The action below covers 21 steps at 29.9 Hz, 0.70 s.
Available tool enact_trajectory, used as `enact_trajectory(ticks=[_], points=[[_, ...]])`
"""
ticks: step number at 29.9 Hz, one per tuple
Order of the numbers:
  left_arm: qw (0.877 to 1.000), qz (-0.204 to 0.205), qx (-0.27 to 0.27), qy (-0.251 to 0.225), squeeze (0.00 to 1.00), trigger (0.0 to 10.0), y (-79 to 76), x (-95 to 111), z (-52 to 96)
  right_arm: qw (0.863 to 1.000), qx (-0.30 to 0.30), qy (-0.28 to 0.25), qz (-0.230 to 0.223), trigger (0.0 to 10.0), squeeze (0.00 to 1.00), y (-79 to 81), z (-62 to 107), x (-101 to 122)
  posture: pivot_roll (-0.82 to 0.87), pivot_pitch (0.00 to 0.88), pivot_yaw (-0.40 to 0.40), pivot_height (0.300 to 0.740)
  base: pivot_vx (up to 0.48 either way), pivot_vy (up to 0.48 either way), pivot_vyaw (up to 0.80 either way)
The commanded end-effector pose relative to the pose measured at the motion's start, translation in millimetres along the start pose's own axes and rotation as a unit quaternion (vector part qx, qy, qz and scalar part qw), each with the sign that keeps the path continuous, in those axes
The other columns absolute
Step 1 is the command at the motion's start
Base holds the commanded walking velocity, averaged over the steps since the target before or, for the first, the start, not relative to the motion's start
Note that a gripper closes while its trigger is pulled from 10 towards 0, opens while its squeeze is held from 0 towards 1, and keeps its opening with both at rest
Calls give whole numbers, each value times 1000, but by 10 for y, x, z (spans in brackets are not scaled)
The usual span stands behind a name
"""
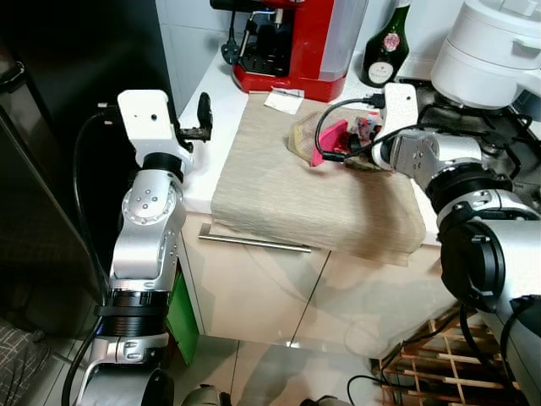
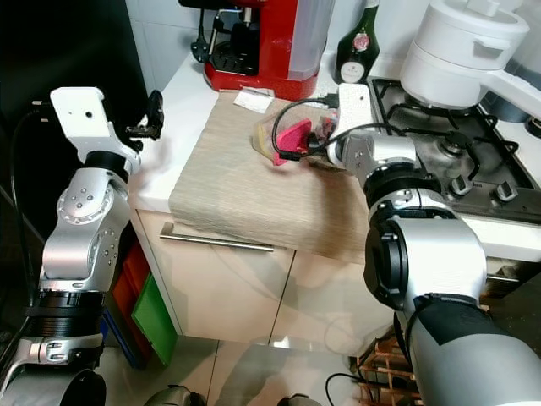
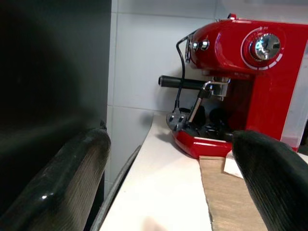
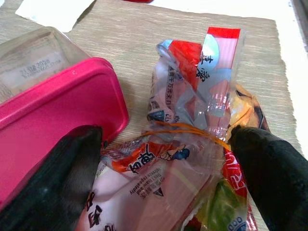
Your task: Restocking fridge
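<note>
You have bright, even light on the white tabletop [image 1: 221,110] and beige mat [image 1: 296,182], both sharp, while the dark fridge [image 1: 59,127] on the left swallows detail. Soft glare streaks the cabinet doors [image 1: 279,296] and floor below. In your wrist views the near black fingers [image 4: 62,187] are blurred, the plastic packets [image 4: 192,144] glinting.

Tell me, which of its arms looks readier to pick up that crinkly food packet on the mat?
The right. Its right gripper is open with fingers either side of the plastic food packet, beside the pink-lidded container. The left gripper hovers near the counter's edge, away from it.
</note>
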<state>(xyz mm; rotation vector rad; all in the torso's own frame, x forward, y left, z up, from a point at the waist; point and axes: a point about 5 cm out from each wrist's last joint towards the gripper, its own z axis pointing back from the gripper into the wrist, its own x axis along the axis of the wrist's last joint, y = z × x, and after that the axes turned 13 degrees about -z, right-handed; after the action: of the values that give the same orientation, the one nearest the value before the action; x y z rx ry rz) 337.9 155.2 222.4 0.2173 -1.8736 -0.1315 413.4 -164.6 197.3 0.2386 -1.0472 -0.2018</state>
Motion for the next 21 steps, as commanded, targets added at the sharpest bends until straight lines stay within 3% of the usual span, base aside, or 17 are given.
enact_trajectory(ticks=[1, 8, 11, 12, 13, 15, 18, 19, 21], points=[[1000, -2, 3, -5, 0, 10000, -2, 34, -23, 999, -30, 35, -8, 10000, 0, -143, -35, -205, -5, 0, -63, 740, 0, 0, 0], [1000, 1, -6, -2, 0, 10000, -28, 31, -30, 997, -54, 52, 15, 10000, 0, -263, -54, -350, -5, 0, -61, 740, 0, 0, 0], [999, 16, -44, 11, 0, 10000, -110, -4, -21, 997, -57, 58, 12, 10000, 0, -287, -64, -413, -3, 0, -62, 740, 0, 0, 0], [998, 23, -64, 18, 0, 10000, -155, -22, -12, 996, -58, 60, 10, 10000, 0, -293, -66, -429, -3, 0, -62, 740, 0, 0, 0], [981, 46, -183, 42, 0, 10000, -412, -76, 78, 996, -63, 65, 9, 10000, 0, -319, -73, -486, -2, 0, -64, 740, 0, 0, 0], [956, 44, -288, 40, 0, 10000, -616, -74, 206, 995, -67, 70, 10, 10000, 0, -342, -79, -539, -2, 0, -64, 740, 0, 0, 0], [956, 54, -288, 22, 0, 10000, -603, -19, 214, 995, -68, 71, 12, 10000, 0, -350, -84, -565, -2, 0, -65, 740, 0, 0, 0], [955, 53, -293, 16, 0, 10000, -599, -2, 215, 995, -67, 70, 12, 7765, 0, -350, -84, -564, -3, 0, -62, 740, 0, 0, 0], [952, 51, -302, 12, 0, 10000, -599, 12, 223, 995, -66, 69, 13, 7765, 0, -351, -85, -561, -3, 0, -62, 740, 0, 0, 0]])
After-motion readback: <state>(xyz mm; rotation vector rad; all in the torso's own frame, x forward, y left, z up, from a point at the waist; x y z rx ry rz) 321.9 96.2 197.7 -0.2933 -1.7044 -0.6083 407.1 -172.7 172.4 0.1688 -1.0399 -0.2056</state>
